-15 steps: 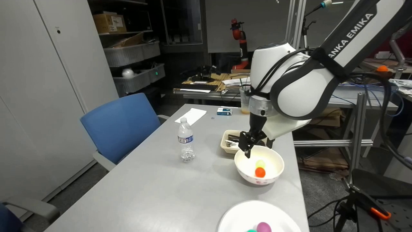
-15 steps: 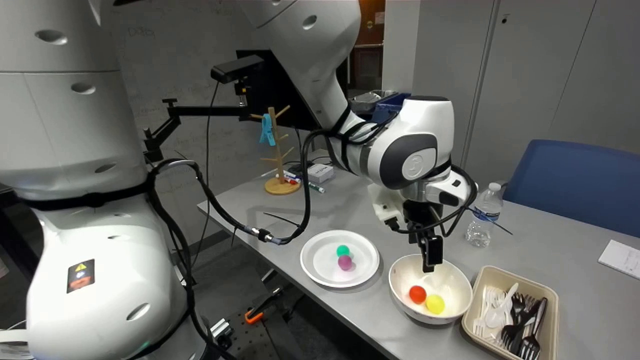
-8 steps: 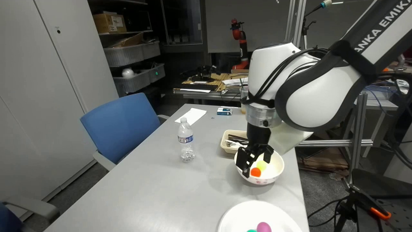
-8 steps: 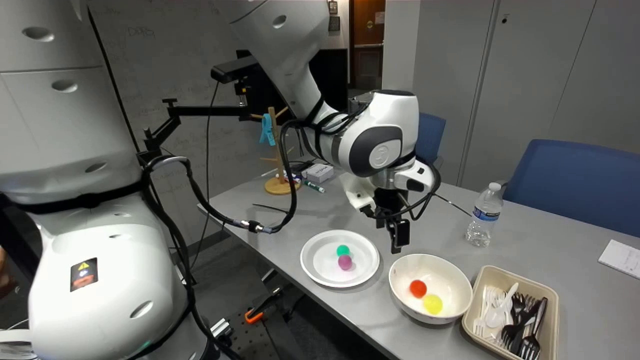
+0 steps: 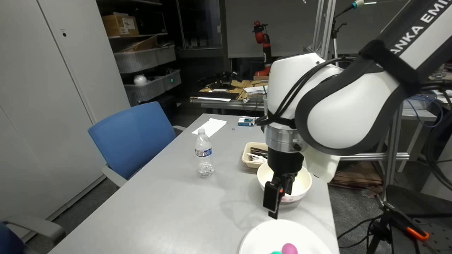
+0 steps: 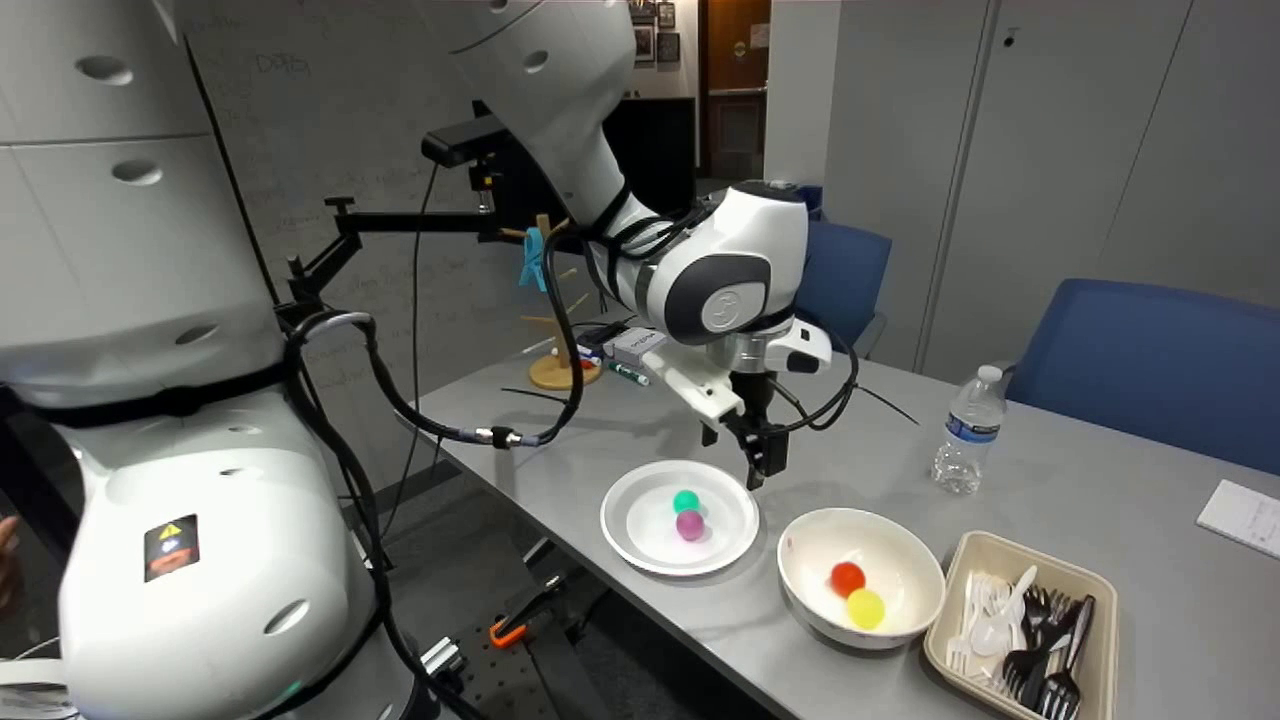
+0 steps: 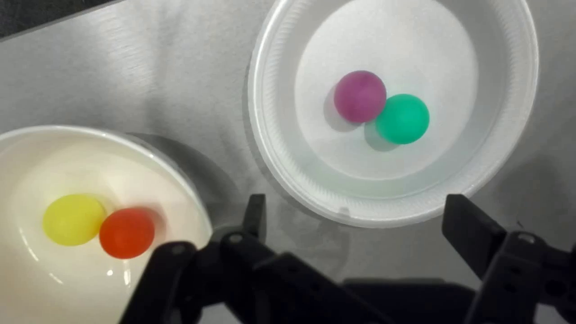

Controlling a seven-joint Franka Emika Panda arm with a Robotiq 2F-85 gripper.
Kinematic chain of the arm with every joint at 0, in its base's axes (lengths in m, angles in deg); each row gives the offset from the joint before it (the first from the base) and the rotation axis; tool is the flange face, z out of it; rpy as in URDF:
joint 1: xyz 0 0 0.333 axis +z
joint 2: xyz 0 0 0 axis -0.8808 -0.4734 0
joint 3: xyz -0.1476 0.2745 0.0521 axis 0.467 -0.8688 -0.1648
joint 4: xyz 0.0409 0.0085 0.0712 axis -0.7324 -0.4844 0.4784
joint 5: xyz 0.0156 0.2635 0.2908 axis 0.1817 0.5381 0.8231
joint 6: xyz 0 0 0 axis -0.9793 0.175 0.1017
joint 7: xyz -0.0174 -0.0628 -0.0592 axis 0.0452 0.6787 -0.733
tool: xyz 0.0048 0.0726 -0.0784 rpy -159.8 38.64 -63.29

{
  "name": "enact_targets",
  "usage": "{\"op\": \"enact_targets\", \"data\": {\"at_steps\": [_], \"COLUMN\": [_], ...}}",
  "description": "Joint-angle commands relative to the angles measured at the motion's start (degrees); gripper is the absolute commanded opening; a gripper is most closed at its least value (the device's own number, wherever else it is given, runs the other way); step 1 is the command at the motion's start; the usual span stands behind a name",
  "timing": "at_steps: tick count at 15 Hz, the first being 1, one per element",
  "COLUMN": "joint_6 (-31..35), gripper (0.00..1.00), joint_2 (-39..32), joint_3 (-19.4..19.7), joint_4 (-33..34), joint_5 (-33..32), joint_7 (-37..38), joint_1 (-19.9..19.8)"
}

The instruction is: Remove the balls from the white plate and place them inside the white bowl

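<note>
Balls point(image 7: 360, 96), purple and green, sit on the white plate point(image 7: 427, 58); red ball point(image 7: 127, 233) and yellow ball point(image 7: 74, 219) lie in the white bowl point(image 7: 54, 279); jaws, spread and gripping nothing, hang near the plate; likely step: fetching another; next, centre over one, then lower.

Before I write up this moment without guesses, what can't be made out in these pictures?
- In the wrist view, the white bowl runs off the left and bottom edges; the gripper covers part.
- In an exterior view, the white plate and the green ball are cut off by the bottom edge.
- In an exterior view, the red ball is mostly hidden by the gripper.
- In an exterior view, the bottle label is too small to read.
</note>
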Motion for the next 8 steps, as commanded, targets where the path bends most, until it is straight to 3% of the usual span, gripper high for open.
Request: {"op": "enact_targets", "data": {"at_steps": [1,5,8], "joint_6": [-0.1,-0.1,-0.5], "gripper": [1.0,1.0,1.0], "joint_2": [0.0,0.0,-1.3], "joint_3": [0.1,0.1,-0.8], "joint_4": [0.1,0.1,0.9], "joint_5": [-0.2,-0.4,2.3], "joint_7": [0.0,0.0,-6.6], "joint_1": [0.1,0.1,0.2]}}
